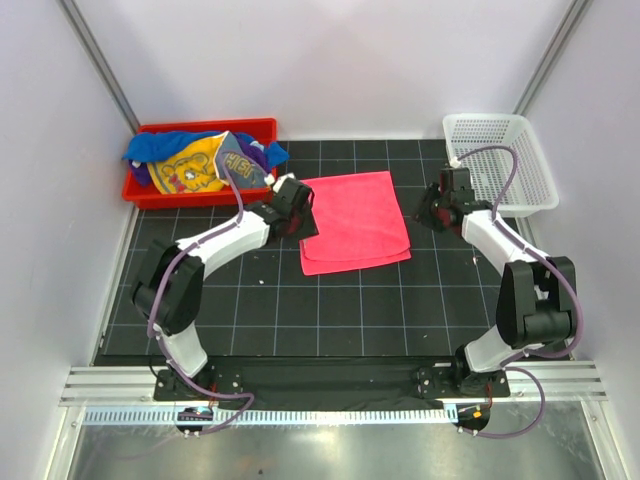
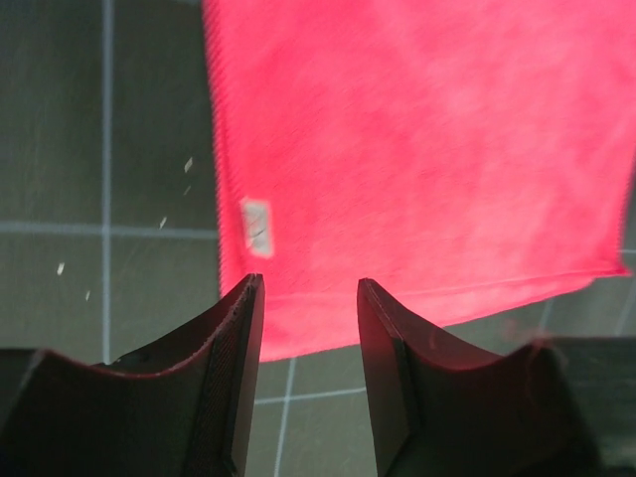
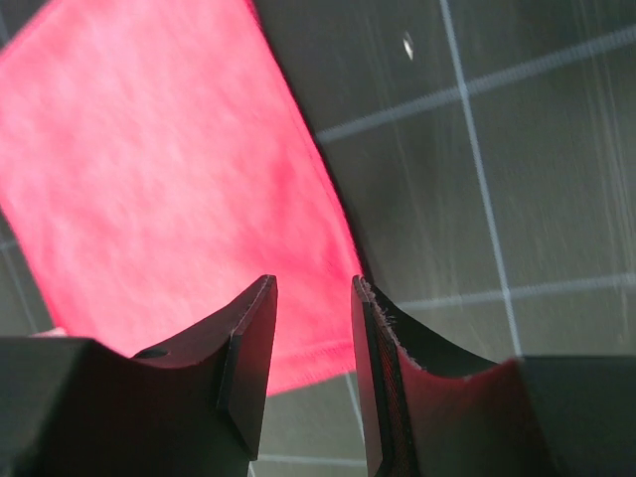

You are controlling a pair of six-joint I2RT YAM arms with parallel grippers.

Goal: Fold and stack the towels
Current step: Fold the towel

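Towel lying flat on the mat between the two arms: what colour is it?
The towel is plain hot pink, seen best in the top external view.

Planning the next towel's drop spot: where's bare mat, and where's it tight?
Free: the near half of the mat, between the near edge of the pink towel and the arm bases. A narrow far strip lies between red bin and white basket. Crowded: the towel's two sides, where left arm and right arm hover.
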